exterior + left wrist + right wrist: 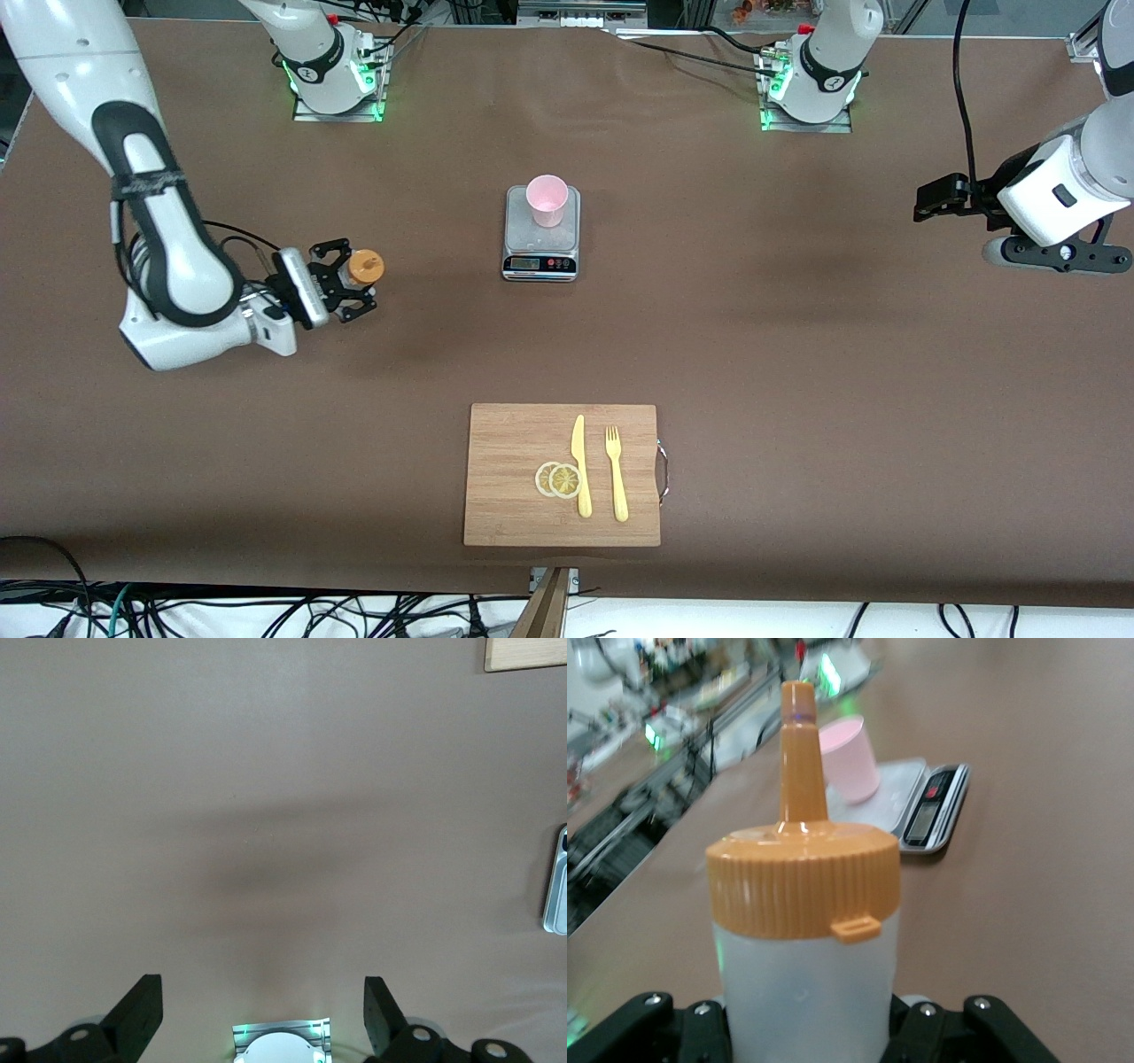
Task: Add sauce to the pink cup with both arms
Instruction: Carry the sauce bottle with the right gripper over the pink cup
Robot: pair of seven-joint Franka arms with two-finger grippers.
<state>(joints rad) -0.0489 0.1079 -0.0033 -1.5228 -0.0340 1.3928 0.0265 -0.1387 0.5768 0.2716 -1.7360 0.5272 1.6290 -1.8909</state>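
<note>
Right gripper's got the sauce bottle, pink cup sits on the scale

The right gripper has its fingers clamped on the sauce, a whitish squeeze bottle with an orange nozzle cap, upright toward the right arm's end of the table; can't tell if it's resting on the table or lifted. The pink cup stands upright on the grey scale mid-table, well apart from the bottle, and nothing shows inside it from the front view. The left gripper waits over bare table at the left arm's end, fingers spread wide with nothing between them. Nearer the front camera, a wooden cutting board carries two lemon slices, a yellow knife and a yellow fork.
</note>
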